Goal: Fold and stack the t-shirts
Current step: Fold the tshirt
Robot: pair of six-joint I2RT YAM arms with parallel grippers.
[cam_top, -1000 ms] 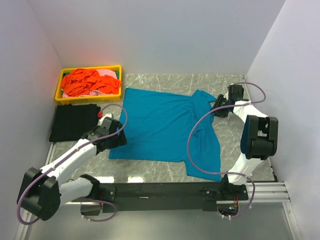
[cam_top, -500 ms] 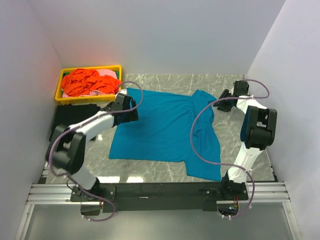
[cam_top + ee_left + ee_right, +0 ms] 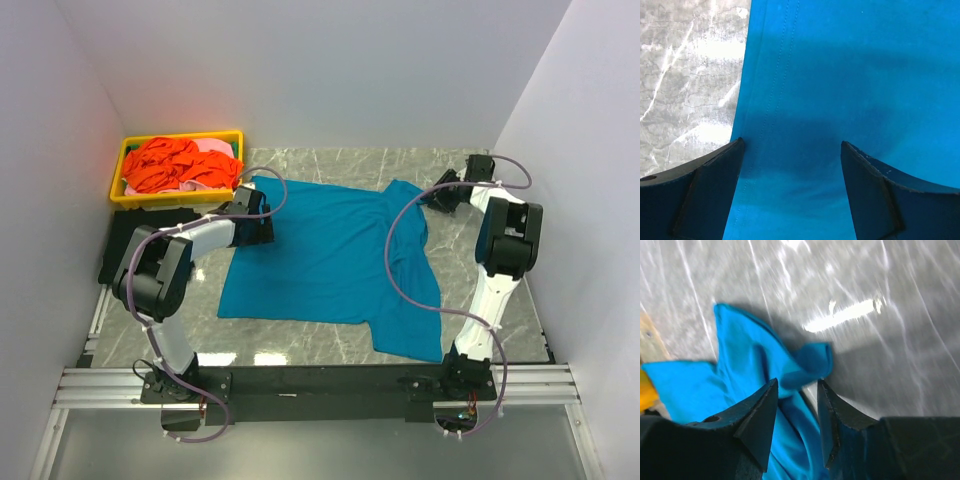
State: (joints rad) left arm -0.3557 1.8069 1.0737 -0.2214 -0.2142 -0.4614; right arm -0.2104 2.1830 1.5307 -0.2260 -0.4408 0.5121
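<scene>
A large teal-blue t-shirt [image 3: 330,250] lies spread on the marble table, with its right side rumpled. My left gripper [image 3: 258,217] is open low over its back left edge. In the left wrist view the left gripper [image 3: 792,145] straddles the teal cloth [image 3: 840,75] beside the stitched hem. My right gripper [image 3: 438,196] is open at the shirt's back right sleeve. In the right wrist view the right gripper [image 3: 797,385] stands just above the folded sleeve tip [image 3: 812,360]. A black t-shirt [image 3: 140,245] lies flat at the left. Orange-red [image 3: 170,165] and pink [image 3: 212,147] shirts fill the tray.
The yellow plastic tray [image 3: 175,199] stands at the back left, next to the black shirt. White walls close in on the left, back and right. Bare marble [image 3: 460,270] shows to the right of the teal shirt and along the front edge [image 3: 300,340].
My left gripper has swung from the shirt's front left side up to its back left edge. My right gripper has moved back, to the sleeve tip.
</scene>
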